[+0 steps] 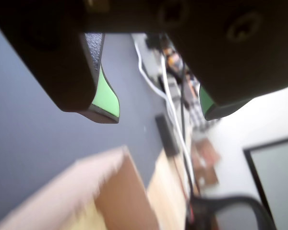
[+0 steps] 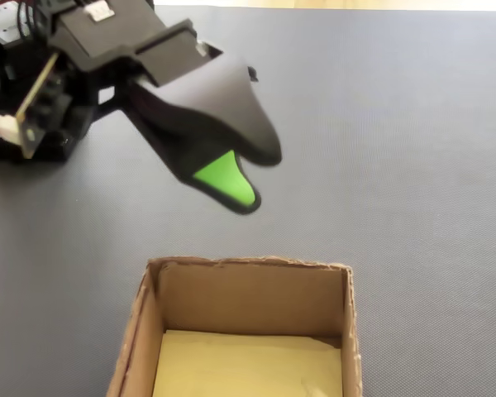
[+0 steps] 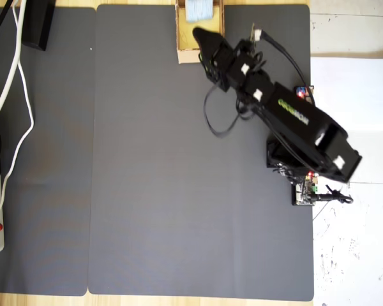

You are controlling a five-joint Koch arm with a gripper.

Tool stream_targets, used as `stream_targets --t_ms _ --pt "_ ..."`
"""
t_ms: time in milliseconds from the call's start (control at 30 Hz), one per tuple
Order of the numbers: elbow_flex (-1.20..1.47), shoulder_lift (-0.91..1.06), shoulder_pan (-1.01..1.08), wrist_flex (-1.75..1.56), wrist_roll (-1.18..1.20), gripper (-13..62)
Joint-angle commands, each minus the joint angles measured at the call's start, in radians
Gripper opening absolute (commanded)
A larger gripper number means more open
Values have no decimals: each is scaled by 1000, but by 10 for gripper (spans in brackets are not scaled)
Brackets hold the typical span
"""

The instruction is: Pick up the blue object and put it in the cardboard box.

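Note:
The cardboard box (image 3: 180,38) stands at the top edge of the grey mat in the overhead view. The pale blue object (image 3: 199,9) lies inside it at its far end. My gripper (image 3: 202,37) hangs over the box's near part. In the wrist view the gripper (image 1: 161,115) is open, its green-padded fingers (image 1: 108,98) wide apart with nothing between them, and the blurred box (image 1: 120,191) sits below left. In the fixed view the gripper (image 2: 256,178) hovers just behind the box's back wall (image 2: 248,298); the box's yellowish floor shows, but the blue object is out of frame.
White cables (image 3: 19,76) and a black device (image 3: 38,22) lie along the mat's left side in the overhead view. The arm's base and a circuit board (image 3: 306,191) stand at the right edge. White paper (image 3: 351,89) lies beyond the mat.

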Motion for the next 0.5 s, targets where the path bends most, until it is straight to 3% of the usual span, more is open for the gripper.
stream_targets --t_ms 0,167,467 --pt "18 110 -98 -86 38 331" --pt "204 291 -302 -109 32 331" --pt "520 451 -436 -138 34 337"
